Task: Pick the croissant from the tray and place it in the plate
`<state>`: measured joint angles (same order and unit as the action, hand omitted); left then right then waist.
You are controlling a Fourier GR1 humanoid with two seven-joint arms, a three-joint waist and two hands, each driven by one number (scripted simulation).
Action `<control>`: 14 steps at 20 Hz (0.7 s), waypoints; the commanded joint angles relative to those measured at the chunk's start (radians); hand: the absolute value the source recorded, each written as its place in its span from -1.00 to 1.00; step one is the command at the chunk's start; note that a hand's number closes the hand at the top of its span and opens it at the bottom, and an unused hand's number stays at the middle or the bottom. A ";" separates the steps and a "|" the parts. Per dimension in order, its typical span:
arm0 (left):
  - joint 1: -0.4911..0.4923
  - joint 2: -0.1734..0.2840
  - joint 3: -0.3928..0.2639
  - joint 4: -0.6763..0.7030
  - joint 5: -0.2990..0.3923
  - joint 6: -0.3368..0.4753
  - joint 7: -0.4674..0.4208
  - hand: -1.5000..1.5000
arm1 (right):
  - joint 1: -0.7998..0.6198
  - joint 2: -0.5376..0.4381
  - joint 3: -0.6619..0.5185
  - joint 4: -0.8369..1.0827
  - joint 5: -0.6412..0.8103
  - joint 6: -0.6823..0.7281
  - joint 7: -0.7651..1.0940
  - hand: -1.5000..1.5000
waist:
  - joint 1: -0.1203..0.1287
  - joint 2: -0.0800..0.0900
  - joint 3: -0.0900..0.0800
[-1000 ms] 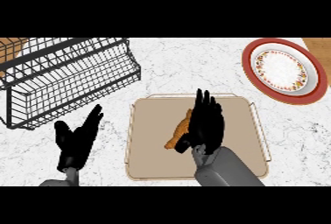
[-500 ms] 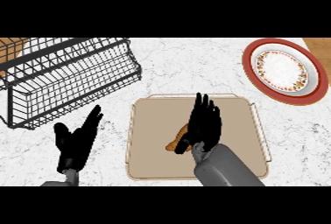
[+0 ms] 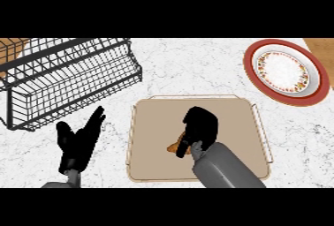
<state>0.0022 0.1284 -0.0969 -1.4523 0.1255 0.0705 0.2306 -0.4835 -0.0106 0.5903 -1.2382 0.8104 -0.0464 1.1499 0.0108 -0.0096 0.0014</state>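
A beige tray (image 3: 157,114) lies on the marble counter in the middle of the head view. On it, a golden-brown croissant (image 3: 176,147) shows only as a small piece at the left of my right hand (image 3: 200,128). That hand covers the rest, its fingers curled down round the croissant. The red-rimmed plate (image 3: 286,70) with a white patterned centre stands at the upper right, well apart from the tray. My left hand (image 3: 79,141) rests open at the lower left, fingers up, off the tray.
A black wire dish rack (image 3: 65,75) takes up the upper left of the counter, just above my left hand. Wooden surface shows at the top corners (image 3: 323,48). Bare marble (image 3: 195,66) lies between tray and plate.
My right hand's fingers, straight over the croissant before, have curled down round it. The hand has stayed in place over the croissant. The left hand has not moved.
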 commanded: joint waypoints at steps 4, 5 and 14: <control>0.042 0.006 -0.003 -0.041 -0.003 -0.012 0.021 0.00 | -0.041 0.010 0.023 -0.033 0.074 0.059 0.186 1.00 | -0.006 0.007 -0.002; 0.055 0.021 0.017 -0.004 0.021 -0.049 -0.013 0.00 | -0.076 0.010 0.009 0.062 0.096 0.018 0.133 1.00 | 0.000 0.010 -0.002; 0.003 -0.016 -0.025 -0.009 -0.008 -0.029 -0.013 0.00 | -0.387 -0.081 -0.341 0.251 0.285 -0.220 0.117 1.00 | 0.060 0.051 -0.002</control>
<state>0.0033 0.1257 -0.1029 -1.4808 0.1198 0.0483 0.2134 -0.7450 -0.0460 0.3701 -1.0596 1.0346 -0.1318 1.1337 0.0483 0.0206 0.0028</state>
